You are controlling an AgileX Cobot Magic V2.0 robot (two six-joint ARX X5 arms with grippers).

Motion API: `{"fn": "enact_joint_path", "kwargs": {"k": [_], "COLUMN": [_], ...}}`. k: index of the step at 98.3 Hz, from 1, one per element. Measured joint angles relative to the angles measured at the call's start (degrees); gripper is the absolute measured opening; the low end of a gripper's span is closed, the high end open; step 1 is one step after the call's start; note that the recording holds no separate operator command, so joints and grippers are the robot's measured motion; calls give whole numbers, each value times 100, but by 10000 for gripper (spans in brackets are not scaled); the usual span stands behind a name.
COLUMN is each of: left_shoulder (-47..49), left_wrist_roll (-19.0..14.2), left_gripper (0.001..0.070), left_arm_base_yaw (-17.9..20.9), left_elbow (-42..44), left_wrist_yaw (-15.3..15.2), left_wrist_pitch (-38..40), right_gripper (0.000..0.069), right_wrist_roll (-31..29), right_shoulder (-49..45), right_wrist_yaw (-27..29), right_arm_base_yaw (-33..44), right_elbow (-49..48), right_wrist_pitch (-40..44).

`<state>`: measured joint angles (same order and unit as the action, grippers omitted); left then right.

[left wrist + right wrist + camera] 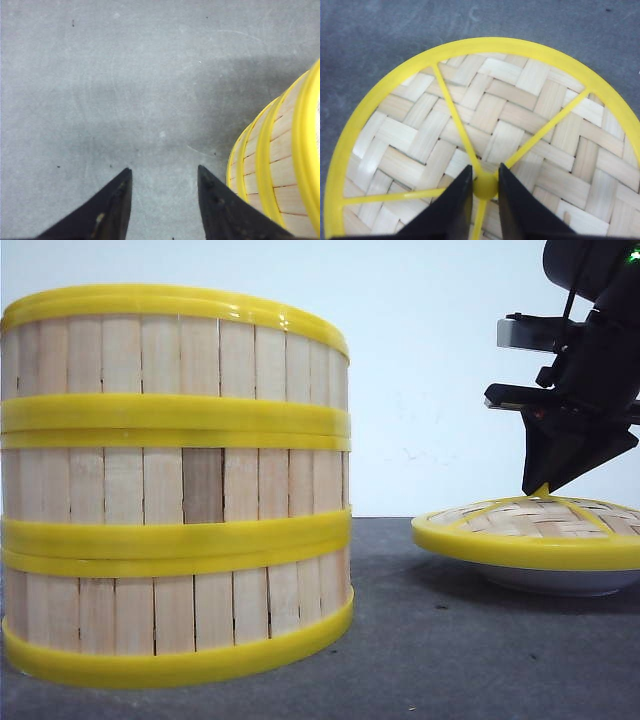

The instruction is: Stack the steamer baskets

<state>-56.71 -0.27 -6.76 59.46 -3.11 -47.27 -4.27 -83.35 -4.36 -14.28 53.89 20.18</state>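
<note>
Three steamer baskets (175, 480) stand stacked in one column at the left of the front view, with pale slat walls and yellow rims. The stack's wall (280, 175) also shows in the left wrist view. Beside it, my left gripper (164, 169) hangs open over bare table, holding nothing. My right gripper (543, 488) is at the right, its fingers closed from both sides on the yellow knob (485, 186) of the woven lid (495, 110). The left gripper is not seen in the front view.
The domed lid (530, 525) rests on a white plate (560, 583) at the right. A dark grey table surface (400, 640) lies between stack and plate. A pale wall stands behind.
</note>
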Motion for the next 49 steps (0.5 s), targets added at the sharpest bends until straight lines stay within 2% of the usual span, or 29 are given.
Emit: {"fn": "enact_joint_path", "kwargs": {"k": [14,26,49], "left_shoulder": [0,0,0], "left_wrist_roll": [0,0,0], "left_gripper": [236,236,236], "left_arm_base_yaw": [0,0,0], "left_elbow": [0,0,0], "left_wrist_yaw": [-2,0,0], "left_wrist_pitch": [-2,0,0], "right_gripper": [57,57,57], "right_wrist_roll": [11,114,304], "right_shoulder": [61,87,127], "right_wrist_yaw": [-177,-503,-605], "right_arm_base_yaw": [0,-7,-321], "right_elbow": [439,1279,2699], "right_wrist_pitch": [562,1130,1954]}}
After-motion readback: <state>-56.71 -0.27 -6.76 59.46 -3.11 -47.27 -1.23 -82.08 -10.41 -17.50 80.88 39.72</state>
